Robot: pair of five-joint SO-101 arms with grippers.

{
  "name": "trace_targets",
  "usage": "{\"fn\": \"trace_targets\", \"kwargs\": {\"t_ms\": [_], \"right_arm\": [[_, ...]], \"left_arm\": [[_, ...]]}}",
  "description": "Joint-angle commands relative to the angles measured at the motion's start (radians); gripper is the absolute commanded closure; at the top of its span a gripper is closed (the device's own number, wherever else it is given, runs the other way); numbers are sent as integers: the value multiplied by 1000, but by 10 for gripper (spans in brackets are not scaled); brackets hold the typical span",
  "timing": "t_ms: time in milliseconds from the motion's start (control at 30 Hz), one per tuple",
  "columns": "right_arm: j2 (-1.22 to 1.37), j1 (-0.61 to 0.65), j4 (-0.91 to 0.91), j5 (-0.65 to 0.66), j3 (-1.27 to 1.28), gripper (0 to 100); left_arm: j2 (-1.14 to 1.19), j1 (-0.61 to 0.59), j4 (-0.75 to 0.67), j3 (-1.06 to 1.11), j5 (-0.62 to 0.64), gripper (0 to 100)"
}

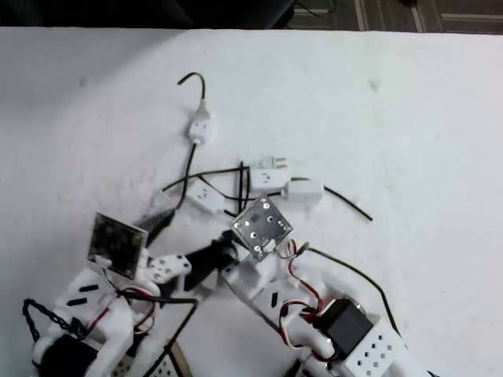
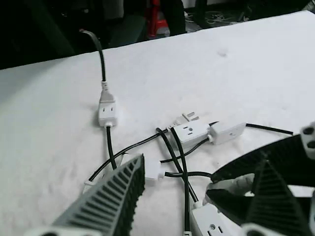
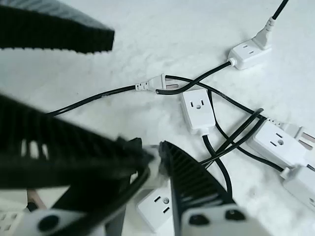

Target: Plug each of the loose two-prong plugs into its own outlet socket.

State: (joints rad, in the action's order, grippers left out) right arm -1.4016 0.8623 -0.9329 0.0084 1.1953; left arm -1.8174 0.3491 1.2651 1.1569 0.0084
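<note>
Progress is partial: right gripper (image 3: 157, 150) is clamped on what looks like a small white two-prong plug (image 2: 232, 185) above a white outlet block (image 3: 156, 204); left gripper (image 2: 202, 164) gapes wide beside it. Beyond, another white plug (image 3: 153, 84) lies flat, unseated, long axis along its black cord. The farthest white outlet (image 1: 200, 127) already holds its plug.
</note>
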Motion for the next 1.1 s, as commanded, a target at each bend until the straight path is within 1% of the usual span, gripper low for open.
{"fn": "trace_targets", "kwargs": {"t_ms": [0, 133, 200, 267, 400, 567, 667, 733, 833, 1000, 1067], "right_arm": [[-5, 5, 25, -5, -6, 981], [-5, 4, 25, -6, -6, 981], [-4, -8, 25, -3, -6, 981], [-4, -42, 25, -3, -6, 982], [-4, -142, 24, -2, -6, 982], [4, -246, 19, -8, -5, 982], [62, -300, 22, -9, -5, 982], [130, -335, 24, -11, -8, 982], [236, -386, 30, -11, -12, 982], [380, -498, 140, -11, -11, 982], [424, -541, 189, -12, -9, 981]], "left_arm": [[2, 53, 0, 3, -37, 654], [2, 45, 0, 3, -38, 654], [2, 16, -2, 0, -38, 654], [2, -54, -11, 0, -38, 654], [7, -239, -63, 6, -46, 654], [8, -381, -68, 6, -144, 654], [10, -427, -68, 6, -195, 662], [31, -435, -69, -3, -239, 695], [147, -435, -75, -48, -282, 722], [484, -435, -75, -203, -315, 699], [631, -432, -75, -267, -345, 687]]}}
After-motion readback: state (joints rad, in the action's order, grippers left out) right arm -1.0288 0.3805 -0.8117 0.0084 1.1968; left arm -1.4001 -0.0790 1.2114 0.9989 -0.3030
